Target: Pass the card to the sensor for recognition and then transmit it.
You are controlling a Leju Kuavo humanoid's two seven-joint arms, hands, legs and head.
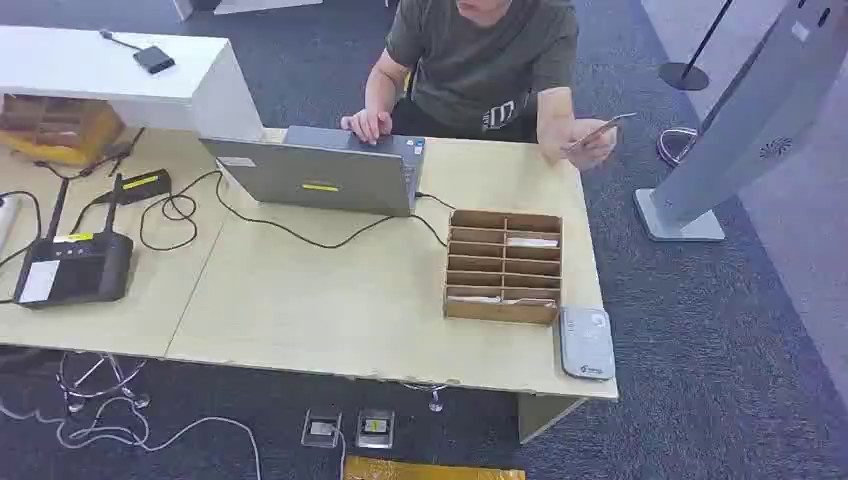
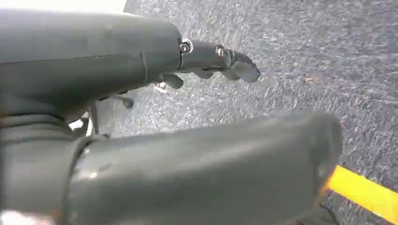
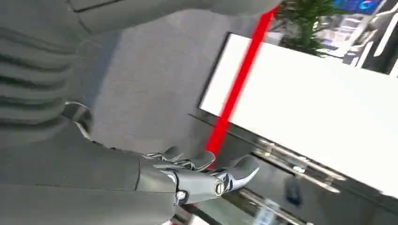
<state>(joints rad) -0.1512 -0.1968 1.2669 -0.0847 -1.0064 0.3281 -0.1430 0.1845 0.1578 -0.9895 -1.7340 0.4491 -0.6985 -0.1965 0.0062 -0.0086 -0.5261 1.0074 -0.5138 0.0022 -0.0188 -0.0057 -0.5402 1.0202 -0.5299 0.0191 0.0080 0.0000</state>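
Head view: light wooden desk [image 1: 300, 310] across the middle, grey laptop [image 1: 320, 178] at the far edge, wooden slotted card rack [image 1: 503, 265] toward the right, small grey card reader [image 1: 586, 342] just beside the rack at the near right corner. Beyond the far edge, card [image 1: 598, 131] pinched in a person's hand [image 1: 590, 148], tilted, long axis running up and to the right. Well away from both robot hands, on the right side, so probably a job for the right arm. Left hand [image 2: 220, 63] hanging over carpet, fingers loosely extended, holding nothing. Right hand [image 3: 206, 176] likewise empty, fingers apart.
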